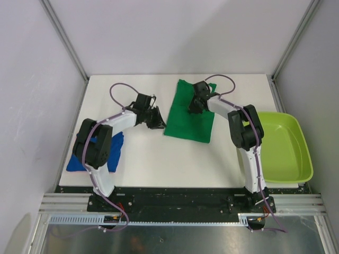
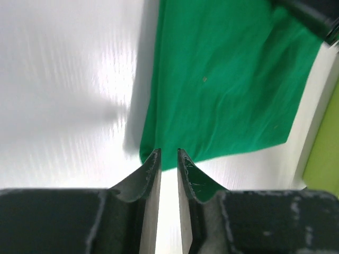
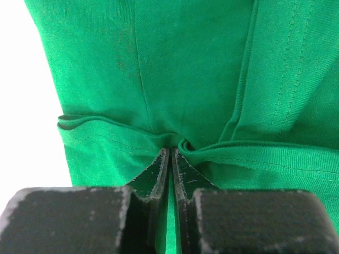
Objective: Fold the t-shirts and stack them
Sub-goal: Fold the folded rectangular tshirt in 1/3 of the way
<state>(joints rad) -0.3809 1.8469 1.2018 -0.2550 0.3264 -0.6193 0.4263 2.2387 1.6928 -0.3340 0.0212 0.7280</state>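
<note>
The dark green t-shirt (image 1: 189, 117) lies partly folded in the middle of the table. It also shows in the left wrist view (image 2: 228, 79) and the right wrist view (image 3: 185, 63). My right gripper (image 1: 195, 106) rests on its upper part, and its jaws (image 3: 170, 151) are shut on a gathered fold of the green cloth. My left gripper (image 1: 157, 121) sits at the shirt's left edge, with its jaws (image 2: 168, 153) a narrow gap apart and empty, just short of the near corner. The royal blue t-shirt (image 1: 114, 148) lies at the near left, mostly hidden under my left arm.
A lime-green plastic tub (image 1: 286, 148) stands at the right, overhanging the table's right edge; a sliver of it shows in the left wrist view (image 2: 326, 143). White walls and metal frame posts enclose the table.
</note>
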